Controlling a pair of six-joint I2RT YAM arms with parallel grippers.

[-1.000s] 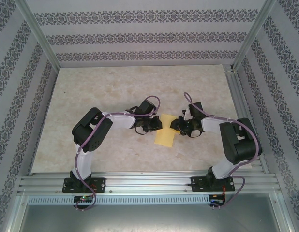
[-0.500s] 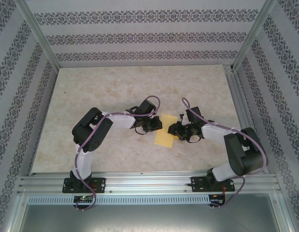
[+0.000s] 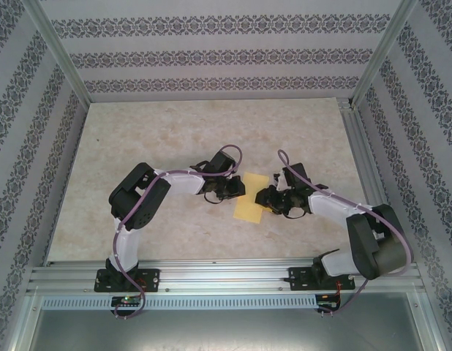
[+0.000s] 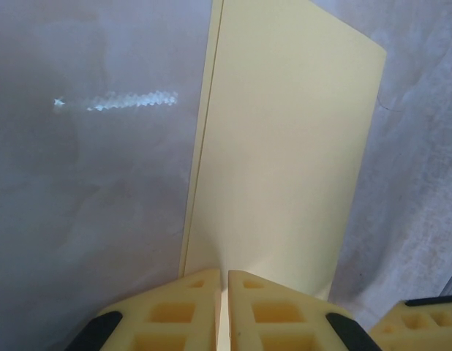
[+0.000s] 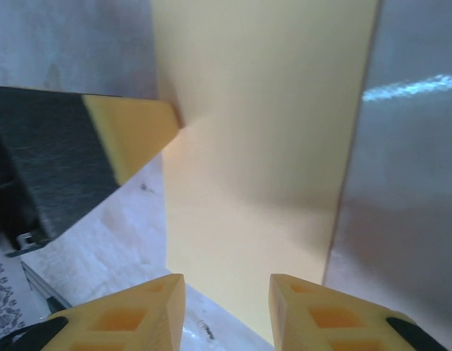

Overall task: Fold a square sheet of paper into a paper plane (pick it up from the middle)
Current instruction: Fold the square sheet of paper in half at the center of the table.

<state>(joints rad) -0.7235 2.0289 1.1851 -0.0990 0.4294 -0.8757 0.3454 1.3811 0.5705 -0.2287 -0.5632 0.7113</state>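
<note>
Marbled table (image 3: 175, 131) inside patterned walls; left arm (image 3: 138, 197) and right arm (image 3: 365, 234) both bent inward, wrists near table centre; pale-yellow sheet of paper (image 3: 249, 206) between them, folded double into narrow rectangle, two layers visible along one long edge; left gripper (image 3: 235, 189) pads pressed together, pinching sheet's left edge; right gripper (image 3: 262, 196) at sheet's right edge, fingers spread, not clamping it.

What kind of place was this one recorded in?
Probably a lab robot test cell: a stone-look table boxed in by patterned wall panels and metal posts, with the left arm and right arm bolted to a rail at its near edge.
</note>
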